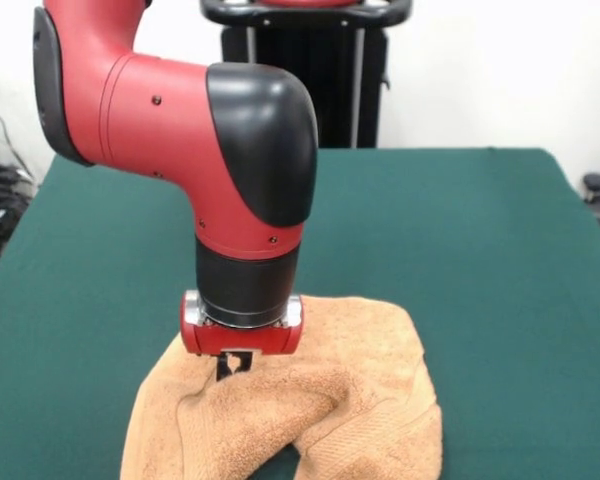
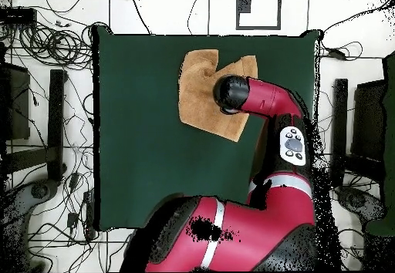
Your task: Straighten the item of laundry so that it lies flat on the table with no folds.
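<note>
Hidden: I see the gripper (image 1: 234, 366) only as a dark tip under the red wrist, pressed into the towel (image 1: 320, 400); I cannot tell its state.
Cut off: the front view crops the towel's near edge.
Towel: rumpled and folded over itself, by one long edge of the table (image 1: 460, 250), off centre.
Writing: none I can read.
Surroundings: cables (image 2: 54, 42) on the floor beyond the table's corner; the arm (image 2: 270, 100) covers part of the towel from overhead.
</note>
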You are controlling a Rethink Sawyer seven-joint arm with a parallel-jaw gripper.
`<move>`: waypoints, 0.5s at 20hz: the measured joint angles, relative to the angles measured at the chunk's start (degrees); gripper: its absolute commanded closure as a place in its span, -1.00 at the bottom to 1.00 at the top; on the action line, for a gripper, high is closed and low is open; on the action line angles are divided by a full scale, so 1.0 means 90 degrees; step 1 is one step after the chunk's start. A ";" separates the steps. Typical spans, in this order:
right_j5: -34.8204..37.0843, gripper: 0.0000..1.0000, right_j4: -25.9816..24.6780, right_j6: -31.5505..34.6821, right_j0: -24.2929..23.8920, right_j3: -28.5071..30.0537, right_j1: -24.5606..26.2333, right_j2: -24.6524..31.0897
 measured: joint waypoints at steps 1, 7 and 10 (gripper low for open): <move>-0.0001 1.00 0.0009 0.0000 0.0002 0.0012 -0.0004 -0.0005; -0.0189 1.00 0.0054 0.0000 0.0007 0.0322 -0.0135 -0.0019; -0.0438 1.00 0.0053 0.0000 0.0008 0.0544 -0.0224 -0.0019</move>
